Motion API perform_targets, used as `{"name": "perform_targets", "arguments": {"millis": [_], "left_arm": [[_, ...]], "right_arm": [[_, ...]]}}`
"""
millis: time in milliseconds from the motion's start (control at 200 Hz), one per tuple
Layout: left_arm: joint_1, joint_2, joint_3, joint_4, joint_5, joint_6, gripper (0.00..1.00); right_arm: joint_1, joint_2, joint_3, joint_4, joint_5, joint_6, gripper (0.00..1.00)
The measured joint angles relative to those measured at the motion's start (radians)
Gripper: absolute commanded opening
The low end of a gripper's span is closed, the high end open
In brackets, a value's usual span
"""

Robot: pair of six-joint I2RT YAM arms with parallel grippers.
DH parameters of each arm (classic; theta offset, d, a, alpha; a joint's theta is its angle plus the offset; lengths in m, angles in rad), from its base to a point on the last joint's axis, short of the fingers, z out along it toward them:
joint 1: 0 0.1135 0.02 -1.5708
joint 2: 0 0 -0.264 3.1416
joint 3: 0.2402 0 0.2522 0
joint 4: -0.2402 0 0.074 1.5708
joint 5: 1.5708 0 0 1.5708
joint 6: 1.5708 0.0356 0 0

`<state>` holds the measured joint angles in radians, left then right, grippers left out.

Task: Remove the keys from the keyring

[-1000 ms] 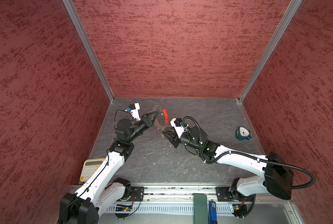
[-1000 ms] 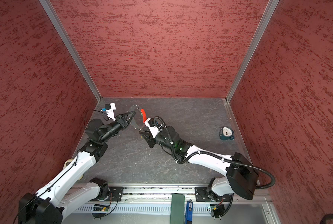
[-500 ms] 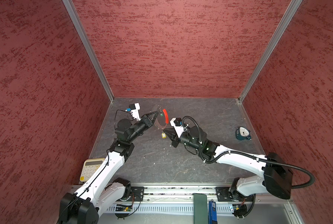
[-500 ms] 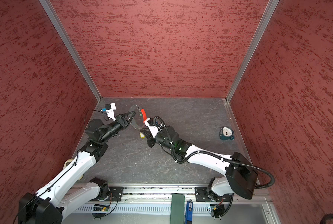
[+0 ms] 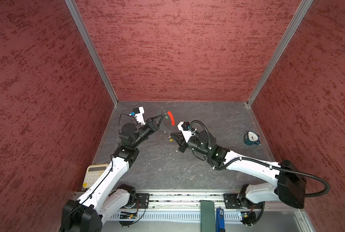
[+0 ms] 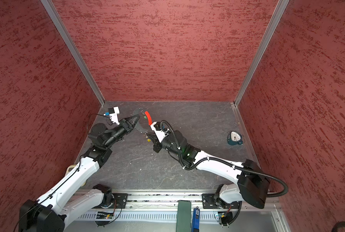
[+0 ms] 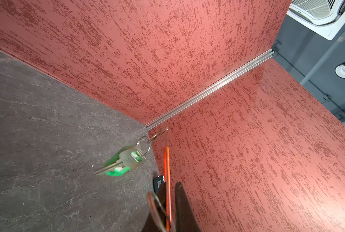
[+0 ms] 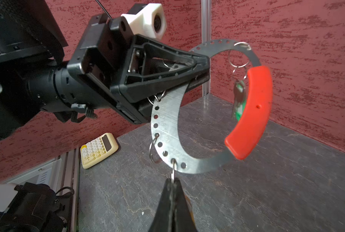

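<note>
The keyring [image 8: 167,112] is a flat curved metal band with a row of holes and a red sleeve [image 5: 171,118] [image 6: 148,118], held up off the table. My left gripper [image 5: 161,116] [image 6: 137,116] [image 7: 171,186] is shut on the band, opposite the sleeve. The green key [image 7: 125,160] [image 8: 240,104] hangs from small rings beside the sleeve. My right gripper [image 8: 172,180] [image 5: 171,135] [image 6: 147,135] is shut on a small ring in the band's lowest hole. The yellow key [image 5: 170,140] [image 6: 148,140] hangs just below its tips, mostly hidden in the right wrist view.
A cream calculator [image 5: 95,174] [image 8: 99,149] lies at the front left beside the left arm. A teal dial timer [image 5: 252,138] [image 6: 235,138] stands at the right. Red walls close in the grey table [image 5: 167,170] on three sides.
My right gripper has closed on the small ring under the band, at the yellow key. The left gripper has stayed in place, and the keyring has tilted a little in it.
</note>
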<state>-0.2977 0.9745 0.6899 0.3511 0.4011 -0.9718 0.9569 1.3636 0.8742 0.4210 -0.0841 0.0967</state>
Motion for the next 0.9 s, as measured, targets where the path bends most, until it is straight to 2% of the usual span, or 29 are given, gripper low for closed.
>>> {"name": "perform_targets", "arguments": {"millis": [240, 521, 706, 902], "left_arm": [[-0.001, 0.003, 0.0, -0.014, -0.011, 0.0, 0.13], [-0.001, 0.008, 0.0, -0.064, -0.016, 0.005, 0.42], [0.0, 0.006, 0.0, -0.097, -0.003, 0.013, 0.52], [0.011, -0.013, -0.009, -0.119, 0.046, 0.035, 0.6]], "right_arm": [[0.002, -0.015, 0.0, -0.011, 0.004, -0.001, 0.0], [0.002, -0.022, 0.023, -0.024, 0.016, -0.001, 0.0], [-0.03, -0.036, 0.056, -0.04, 0.022, -0.001, 0.0], [-0.116, -0.06, 0.081, -0.078, -0.01, 0.0, 0.0]]}}
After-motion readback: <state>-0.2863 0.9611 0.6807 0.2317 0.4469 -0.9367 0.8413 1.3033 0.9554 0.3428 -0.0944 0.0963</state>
